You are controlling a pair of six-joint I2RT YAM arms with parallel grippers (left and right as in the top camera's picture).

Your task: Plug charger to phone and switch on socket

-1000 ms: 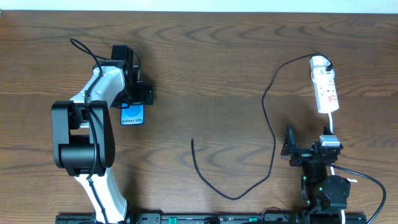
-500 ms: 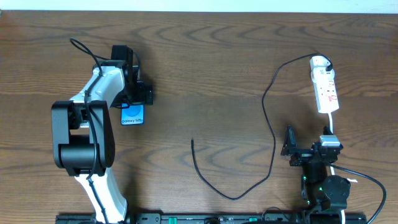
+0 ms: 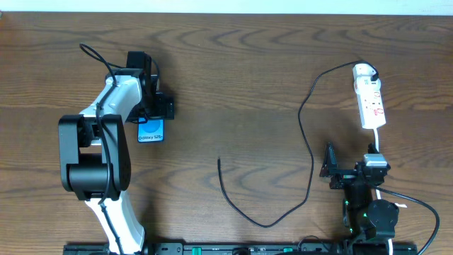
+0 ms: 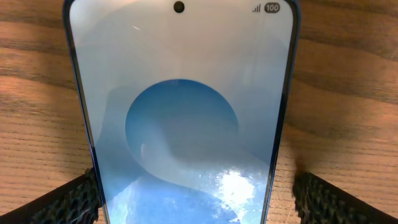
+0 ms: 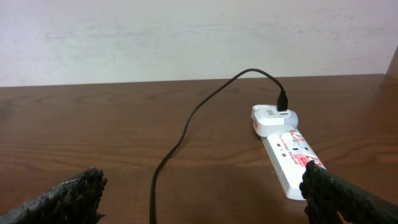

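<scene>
A dark brown wooden table [image 3: 233,85] is seen from above, with one robot arm at each side.

The left fingers [image 4: 68,202], black with a textured surface, are spread wide on either side of a slim rectangular smartphone with a pale blue screen and a blue swirl [image 4: 186,124]. The phone lies flat on the table on the robot's left, its upper part hidden under the left arm in the overhead view. The left pad sits right at the phone's edge. The right pad stands a little apart from the opposite edge, with bare wood between them. The fingers have not closed on the phone. Dark text reading "Galaxy S25+" shows on the screen from overhead. In the wrist view, signal bars and a battery badge reading "100" sit at the screen's top corner.

The right fingers [image 5: 62,199] are also spread wide, holding nothing and touching nothing, and they point towards the far edge.

A white elongated power strip with red marks [image 3: 371,103] lies at the far right, well apart from the right fingers. Its printing is too small to read. A long thin black cable [image 3: 312,164] is plugged in at its rounded far end. It loops across the table, and its free end lies near the middle, well apart from the phone.
</scene>
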